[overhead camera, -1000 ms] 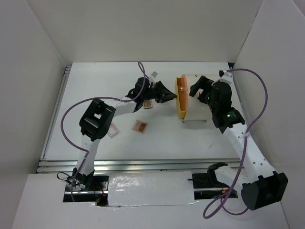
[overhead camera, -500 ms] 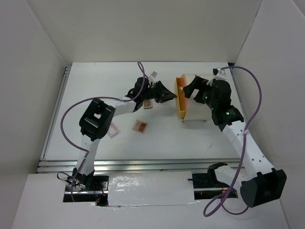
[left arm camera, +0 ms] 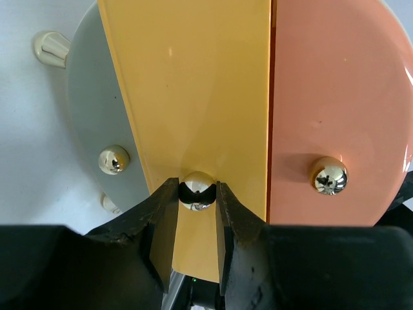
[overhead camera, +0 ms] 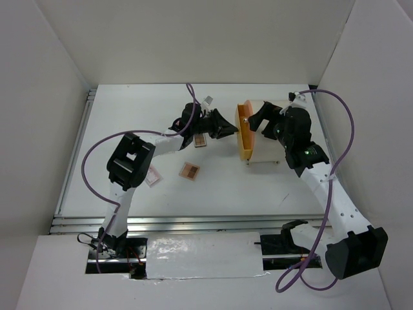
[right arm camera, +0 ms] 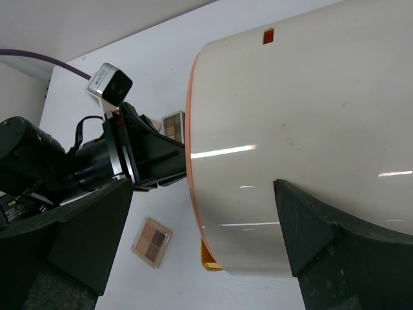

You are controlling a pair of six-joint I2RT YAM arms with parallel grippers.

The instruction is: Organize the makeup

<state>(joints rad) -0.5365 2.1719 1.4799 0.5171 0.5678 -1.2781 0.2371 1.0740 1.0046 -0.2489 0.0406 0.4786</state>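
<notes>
A cream cylindrical container [overhead camera: 266, 154] lies on its side at the table's middle right. Its yellow-orange drawer front [overhead camera: 244, 133] faces left. My left gripper [overhead camera: 227, 128] is shut on that drawer's shiny round knob [left arm camera: 197, 190], one finger on each side. My right gripper [overhead camera: 261, 119] stands open over the container's body [right arm camera: 303, 129]; one of its fingers [right arm camera: 90, 239] hangs past the front rim. Of the makeup, two eyeshadow palettes [overhead camera: 200, 141] [overhead camera: 190, 170] and a white-pink packet [overhead camera: 153, 176] lie on the table left of the container.
Beside the yellow drawer front [left arm camera: 193, 97] sit a pink front [left arm camera: 335, 97] and a grey front [left arm camera: 90, 97], each with its own knob. White walls close the table at the back and both sides. A metal rail [overhead camera: 193, 223] runs along the near edge.
My right gripper has shifted a little left along the container toward its drawer end. The left gripper stays on the knob.
</notes>
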